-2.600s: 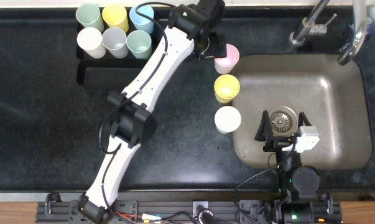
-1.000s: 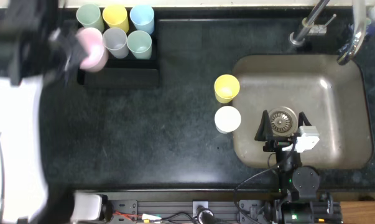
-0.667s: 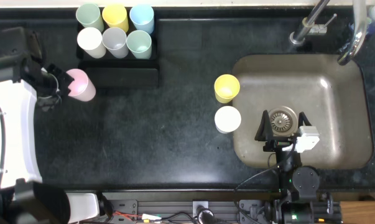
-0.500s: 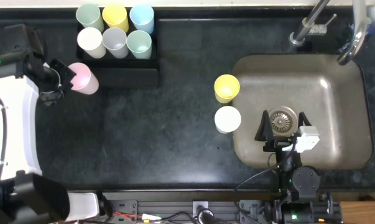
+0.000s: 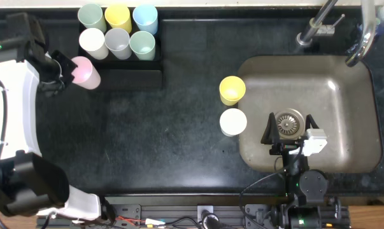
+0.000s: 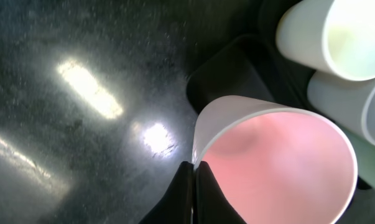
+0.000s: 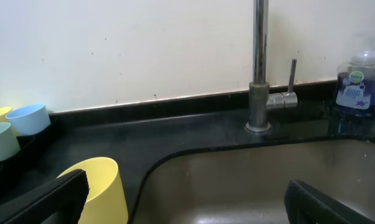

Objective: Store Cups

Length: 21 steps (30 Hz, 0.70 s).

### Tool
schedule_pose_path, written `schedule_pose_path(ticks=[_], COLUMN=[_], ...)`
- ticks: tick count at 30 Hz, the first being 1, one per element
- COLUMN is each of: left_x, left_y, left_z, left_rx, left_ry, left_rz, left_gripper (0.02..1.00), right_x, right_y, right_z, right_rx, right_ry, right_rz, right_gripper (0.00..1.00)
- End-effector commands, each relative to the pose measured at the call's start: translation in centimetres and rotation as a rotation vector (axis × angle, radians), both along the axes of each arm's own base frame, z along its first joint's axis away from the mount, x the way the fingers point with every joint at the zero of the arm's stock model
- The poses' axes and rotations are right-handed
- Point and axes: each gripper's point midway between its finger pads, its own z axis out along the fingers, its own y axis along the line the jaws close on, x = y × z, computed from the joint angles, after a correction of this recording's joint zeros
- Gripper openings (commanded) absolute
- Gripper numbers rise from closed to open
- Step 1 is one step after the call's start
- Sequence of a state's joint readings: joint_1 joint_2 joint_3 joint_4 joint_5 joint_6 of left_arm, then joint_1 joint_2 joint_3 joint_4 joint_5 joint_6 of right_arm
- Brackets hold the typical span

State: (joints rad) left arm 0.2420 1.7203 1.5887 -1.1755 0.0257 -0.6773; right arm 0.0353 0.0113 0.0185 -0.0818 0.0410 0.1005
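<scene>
My left gripper [image 5: 59, 69] is shut on the rim of a pink cup [image 5: 85, 72], held tilted just off the left end of the black cup tray [image 5: 125, 79]. In the left wrist view the fingers [image 6: 188, 186] pinch the pink cup [image 6: 274, 168] at its rim, with the tray's corner [image 6: 227, 84] and a white cup [image 6: 324, 37] just beyond. The tray holds several upright cups in two rows, among them a white one [image 5: 93, 42]. A yellow cup [image 5: 232, 90] and a white cup [image 5: 233, 121] stand by the sink. My right gripper [image 5: 287, 130] rests open over the sink.
The steel sink [image 5: 344, 83] takes up the right side, with a tap [image 5: 316, 25] behind it and a soap bottle [image 7: 358, 81] by the wall. The tray's front row [image 5: 141, 79] is bare. Dark worktop [image 5: 166, 140] stretches between tray and sink.
My left arm carried the pink cup from beside the sink to the tray's left end, and in the last half second nudged it slightly towards the back. The right arm has not moved.
</scene>
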Motion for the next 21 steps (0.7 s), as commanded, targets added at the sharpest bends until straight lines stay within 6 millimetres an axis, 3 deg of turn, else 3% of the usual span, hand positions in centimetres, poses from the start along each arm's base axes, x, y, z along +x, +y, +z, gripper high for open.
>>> schedule_pose_path(ticks=[1, 21], left_x=[1.4, 3.3], left_y=[0.7, 1.2], left_z=[0.7, -2.1], left_rx=[0.037, 0.034], left_ry=[-0.018, 0.012], left_rz=[-0.028, -0.028], left_gripper=[0.036, 0.036], right_x=[0.0, 0.0], right_y=[0.1, 0.1], right_z=[-0.4, -0.4], right_rx=[-0.003, -0.003], right_ry=[0.0, 0.0], right_rz=[0.005, 0.005], right_gripper=[0.998, 0.998])
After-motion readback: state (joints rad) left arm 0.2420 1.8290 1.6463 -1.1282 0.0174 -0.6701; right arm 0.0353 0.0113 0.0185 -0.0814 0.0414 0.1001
